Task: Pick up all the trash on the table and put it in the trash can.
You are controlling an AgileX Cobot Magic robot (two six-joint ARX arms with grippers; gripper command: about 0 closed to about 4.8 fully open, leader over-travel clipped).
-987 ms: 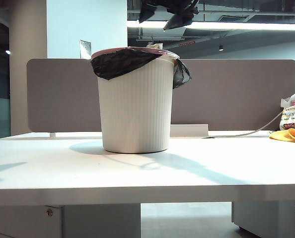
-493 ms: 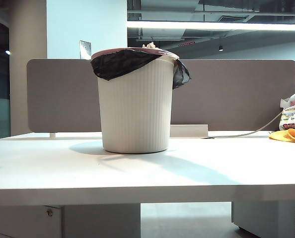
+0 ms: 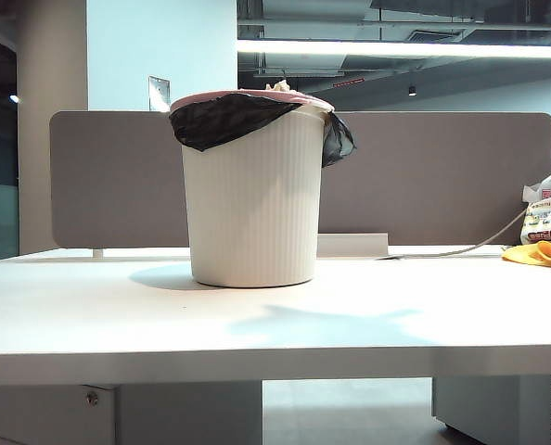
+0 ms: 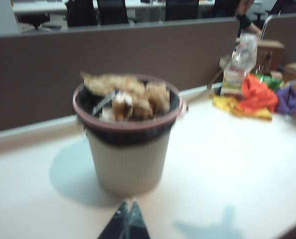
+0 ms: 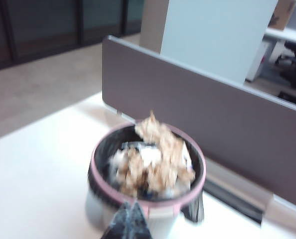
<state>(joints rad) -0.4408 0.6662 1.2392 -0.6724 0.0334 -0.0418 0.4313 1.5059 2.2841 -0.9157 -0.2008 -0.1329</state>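
Observation:
The off-white ribbed trash can (image 3: 252, 195) with a pink rim and black liner stands in the middle of the white table (image 3: 275, 320). Crumpled tan-brown trash (image 4: 130, 94) (image 5: 155, 152) fills its top and a bit peeks over the rim (image 3: 277, 86). Neither arm shows in the exterior view. In the left wrist view my left gripper (image 4: 128, 203) is shut with nothing in it, hovering short of the trash can (image 4: 128, 144). In the right wrist view my right gripper (image 5: 131, 205) is shut and empty, above and just outside the trash can's rim (image 5: 148, 199).
A grey-brown partition panel (image 3: 442, 176) runs behind the bin. At the far right of the table lie a yellow-orange cloth (image 3: 540, 252) and a printed plastic bag (image 3: 546, 213), with a cable (image 3: 461, 248) trailing toward them. Coloured cloths (image 4: 257, 97) show in the left wrist view.
A dark gripper that hung above the bin a second ago has left the exterior view. The arms' shadows on the table have shifted and shortened. The bin has not moved.

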